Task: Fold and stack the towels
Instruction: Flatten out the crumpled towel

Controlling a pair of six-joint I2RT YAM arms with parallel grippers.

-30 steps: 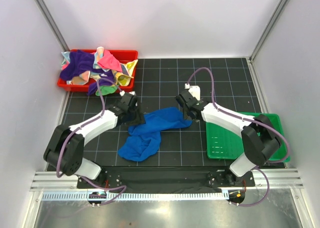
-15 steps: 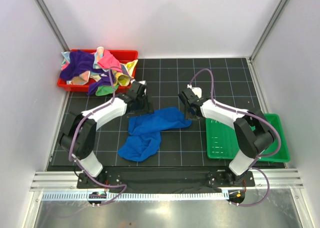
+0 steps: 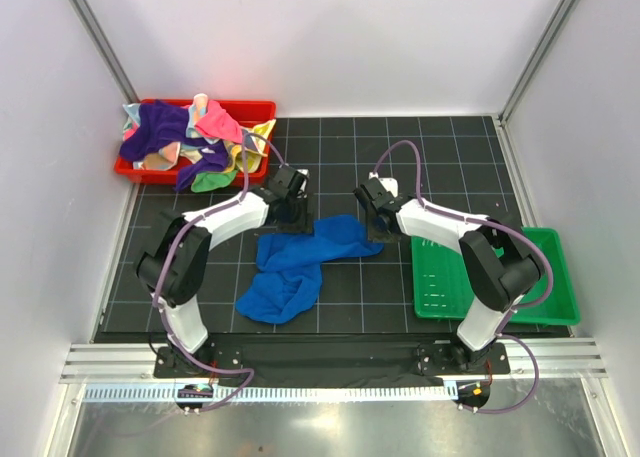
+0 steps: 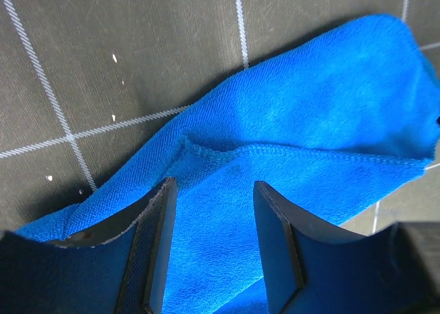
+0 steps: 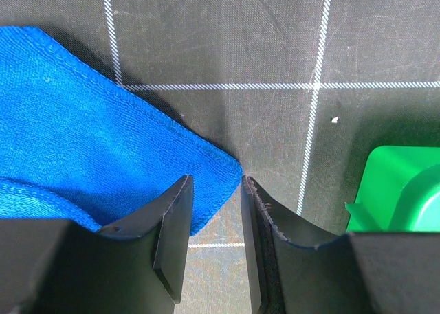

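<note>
A royal blue towel (image 3: 298, 262) lies crumpled on the black grid mat in the middle. My left gripper (image 3: 290, 213) hovers over its far left edge; in the left wrist view the gripper (image 4: 213, 183) is open, blue cloth (image 4: 309, 121) and a hemmed fold showing between its fingers (image 4: 157, 245). My right gripper (image 3: 377, 225) sits at the far right corner. In the right wrist view that gripper (image 5: 216, 180) is open, with the towel's corner (image 5: 213, 173) reaching into the gap, untouched by either pad. More towels, purple (image 3: 160, 127) and pink (image 3: 216, 122) among them, are heaped at the back left.
The heap of towels fills a red tray (image 3: 262, 110) at the back left. A green tray (image 3: 500, 277) stands at the right, its corner (image 5: 405, 190) close beside my right gripper. White walls and metal posts close in the mat.
My left arm has swung right and farther back to the towel's far left edge. My right gripper shifted slightly left onto the far right corner. Both sets of jaws narrowed a little.
</note>
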